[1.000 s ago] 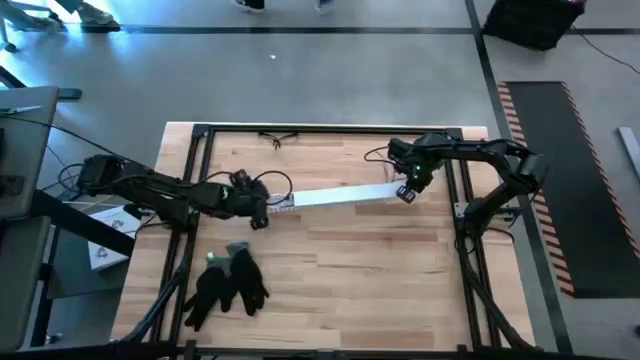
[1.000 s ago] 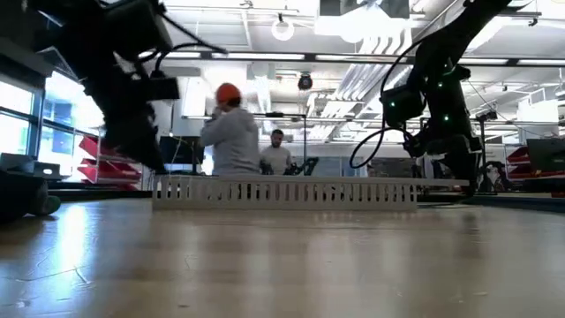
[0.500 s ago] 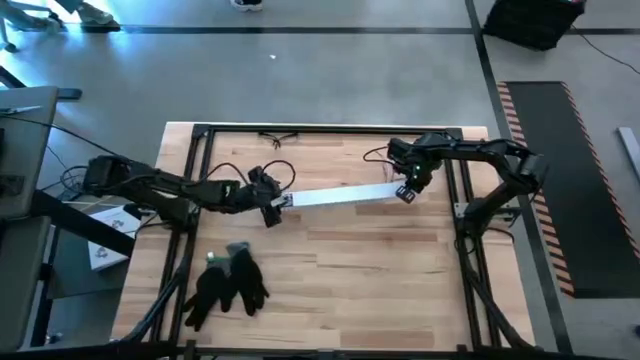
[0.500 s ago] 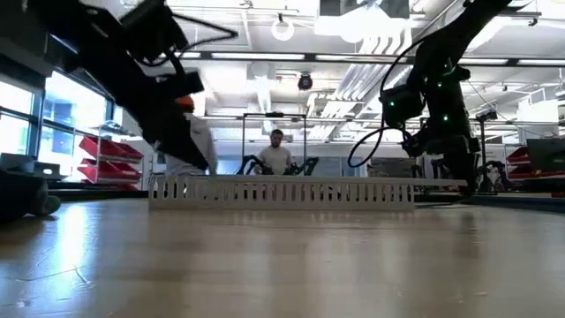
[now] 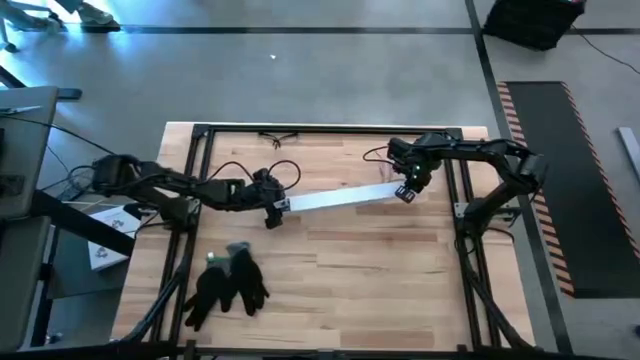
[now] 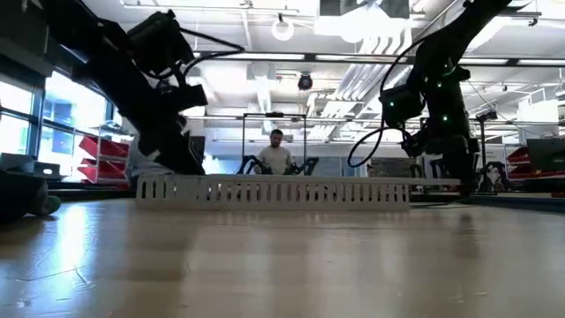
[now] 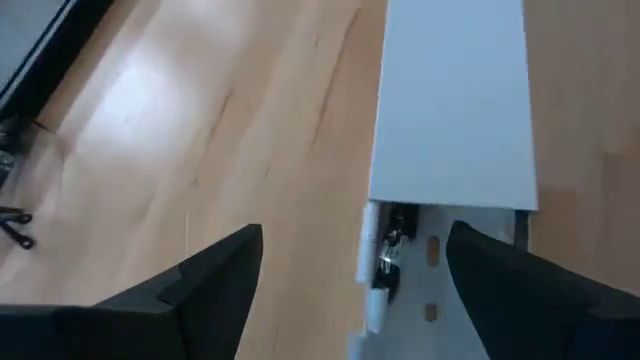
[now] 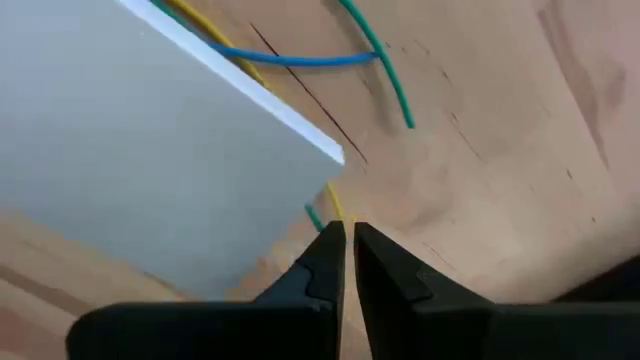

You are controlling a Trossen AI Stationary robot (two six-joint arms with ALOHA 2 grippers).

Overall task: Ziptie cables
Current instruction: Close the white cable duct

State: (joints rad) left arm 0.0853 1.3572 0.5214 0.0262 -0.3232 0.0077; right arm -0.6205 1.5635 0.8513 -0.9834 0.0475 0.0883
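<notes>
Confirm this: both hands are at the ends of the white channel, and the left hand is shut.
Not quite. The left hand is open: the left wrist view shows its fingers spread wide on either side of one wall of the white channel. The right hand, at the other end, is the shut one.

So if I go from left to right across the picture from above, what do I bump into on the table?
Black gloves → left gripper → white slotted channel → right gripper.

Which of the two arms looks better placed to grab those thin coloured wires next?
Probably the right: its gripper, fingers nearly closed, sits at the channel's end where the cables emerge. The left gripper is open over the other end.
</notes>
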